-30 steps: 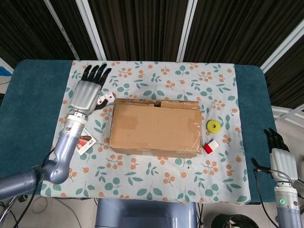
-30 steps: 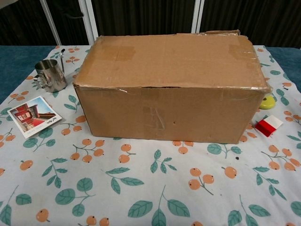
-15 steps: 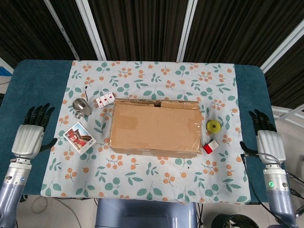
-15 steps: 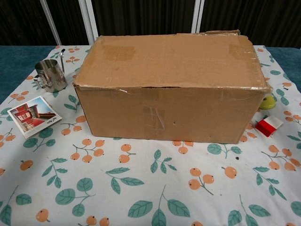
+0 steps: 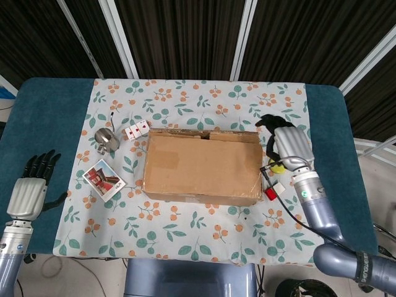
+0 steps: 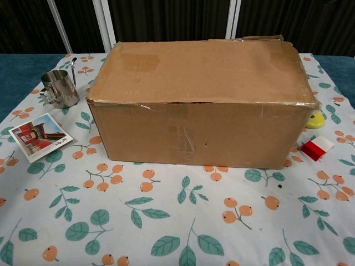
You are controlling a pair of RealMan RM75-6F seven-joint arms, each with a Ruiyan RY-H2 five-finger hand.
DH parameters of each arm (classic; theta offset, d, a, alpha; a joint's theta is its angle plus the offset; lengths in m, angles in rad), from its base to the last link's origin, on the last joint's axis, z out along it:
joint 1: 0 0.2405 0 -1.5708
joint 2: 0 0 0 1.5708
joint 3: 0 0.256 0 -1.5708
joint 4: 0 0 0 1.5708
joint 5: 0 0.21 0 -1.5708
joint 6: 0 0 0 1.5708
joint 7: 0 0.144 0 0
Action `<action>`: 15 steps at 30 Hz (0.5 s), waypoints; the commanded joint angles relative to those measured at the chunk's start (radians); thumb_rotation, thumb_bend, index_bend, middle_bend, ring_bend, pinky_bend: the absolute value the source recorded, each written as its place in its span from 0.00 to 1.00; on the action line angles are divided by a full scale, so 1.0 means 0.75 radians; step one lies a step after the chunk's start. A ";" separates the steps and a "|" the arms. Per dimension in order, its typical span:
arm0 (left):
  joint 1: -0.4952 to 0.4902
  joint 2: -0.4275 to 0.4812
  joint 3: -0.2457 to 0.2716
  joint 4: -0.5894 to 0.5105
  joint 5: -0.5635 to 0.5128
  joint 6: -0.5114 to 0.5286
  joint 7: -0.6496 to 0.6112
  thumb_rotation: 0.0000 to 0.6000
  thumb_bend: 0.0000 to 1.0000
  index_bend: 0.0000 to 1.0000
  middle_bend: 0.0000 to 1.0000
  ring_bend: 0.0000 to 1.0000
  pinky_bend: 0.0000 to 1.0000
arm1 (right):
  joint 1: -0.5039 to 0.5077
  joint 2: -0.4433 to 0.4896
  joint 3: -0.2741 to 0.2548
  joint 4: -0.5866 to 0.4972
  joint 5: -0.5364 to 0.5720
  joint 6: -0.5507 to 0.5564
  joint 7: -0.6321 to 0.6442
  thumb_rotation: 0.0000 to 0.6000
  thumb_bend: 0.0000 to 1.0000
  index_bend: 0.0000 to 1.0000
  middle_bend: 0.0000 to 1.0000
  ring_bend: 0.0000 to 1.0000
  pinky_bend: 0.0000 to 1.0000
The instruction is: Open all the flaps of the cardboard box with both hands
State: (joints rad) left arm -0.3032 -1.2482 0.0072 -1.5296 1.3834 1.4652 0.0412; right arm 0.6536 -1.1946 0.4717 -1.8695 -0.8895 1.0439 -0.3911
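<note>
The brown cardboard box (image 5: 201, 164) lies in the middle of the floral cloth with its top flaps shut; the chest view shows the cardboard box (image 6: 202, 102) from the front, its lid flat. My right hand (image 5: 289, 145) is at the box's right end, back upward, dark fingers bent toward the box's top right corner with nothing in them. Whether they touch the cardboard I cannot tell. My left hand (image 5: 28, 192) hovers over the blue table edge at far left, fingers spread and empty, well away from the box. Neither hand appears in the chest view.
A metal cup (image 5: 107, 140) (image 6: 58, 88) and a playing card (image 5: 137, 129) sit left of the box, with a postcard (image 5: 103, 179) (image 6: 40, 136) nearer me. A yellow disc (image 5: 279, 167) (image 6: 316, 120) and a red-and-white block (image 5: 274, 190) (image 6: 316, 148) lie by my right hand.
My right hand has swung from the table's right edge in to the box's right end. My left hand left the cup area for the left edge. The box has not moved.
</note>
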 commanded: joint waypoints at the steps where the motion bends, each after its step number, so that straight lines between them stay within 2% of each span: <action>1: 0.004 0.001 -0.011 0.006 0.002 -0.010 -0.016 1.00 0.20 0.00 0.00 0.00 0.00 | 0.101 -0.069 0.011 0.039 0.118 -0.048 -0.073 1.00 1.00 0.37 0.26 0.24 0.34; 15: 0.019 0.012 -0.048 0.005 -0.017 -0.064 -0.061 1.00 0.20 0.00 0.00 0.00 0.00 | 0.311 -0.219 -0.050 0.156 0.367 -0.035 -0.222 1.00 1.00 0.39 0.28 0.26 0.34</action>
State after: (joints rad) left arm -0.2893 -1.2396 -0.0284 -1.5257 1.3709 1.4176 -0.0040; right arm 0.8780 -1.3505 0.4394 -1.7628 -0.6265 1.0133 -0.5504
